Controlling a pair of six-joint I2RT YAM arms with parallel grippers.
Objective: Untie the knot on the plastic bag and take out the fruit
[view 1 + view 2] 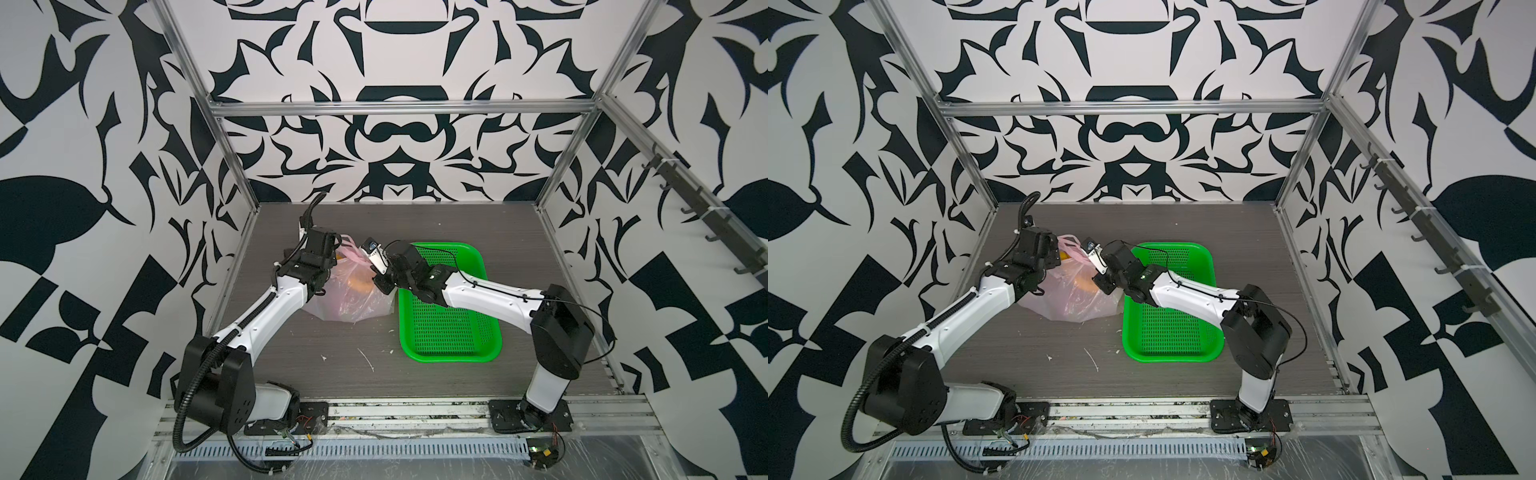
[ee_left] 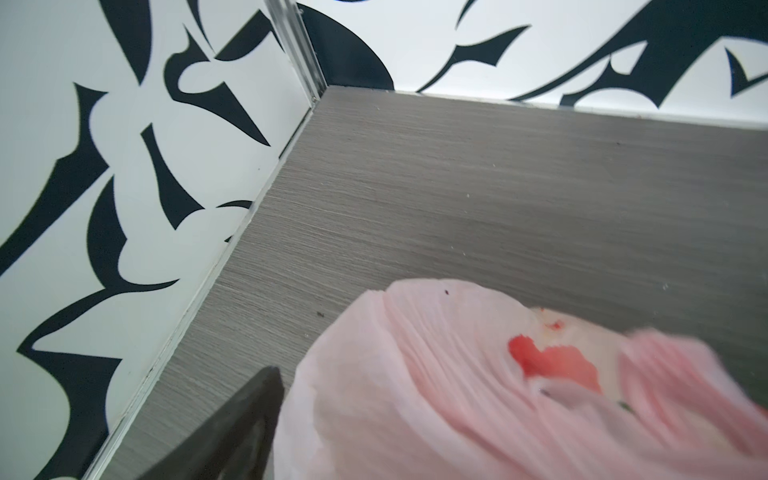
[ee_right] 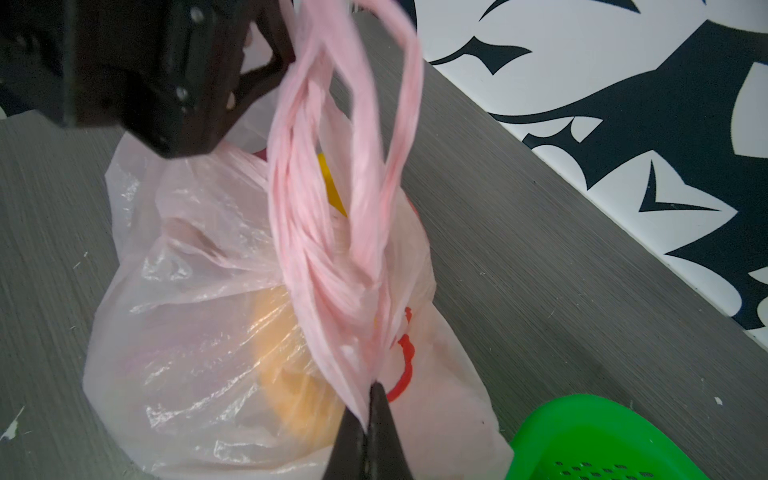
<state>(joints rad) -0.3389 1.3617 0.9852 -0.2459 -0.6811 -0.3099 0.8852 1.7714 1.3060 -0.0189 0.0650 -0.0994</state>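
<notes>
The red print [image 3: 406, 357] on the plastic bag [image 1: 353, 301] is illegible. The bag is set on the table [image 1: 415, 232] beside the green basket [image 1: 453, 353], with an orange-yellow fruit [image 3: 286, 365] inside. Its twisted handles [image 3: 332, 208] are pinched by the closed right gripper [image 3: 370, 415]. The left gripper [image 1: 334, 254] is spread wide beside them.

The white left arm [image 1: 266, 309] reaches inward, its black left gripper [image 1: 336, 255] spread wide. The white right arm's [image 1: 482, 293] black right gripper [image 3: 370, 409] is pinched closed.
</notes>
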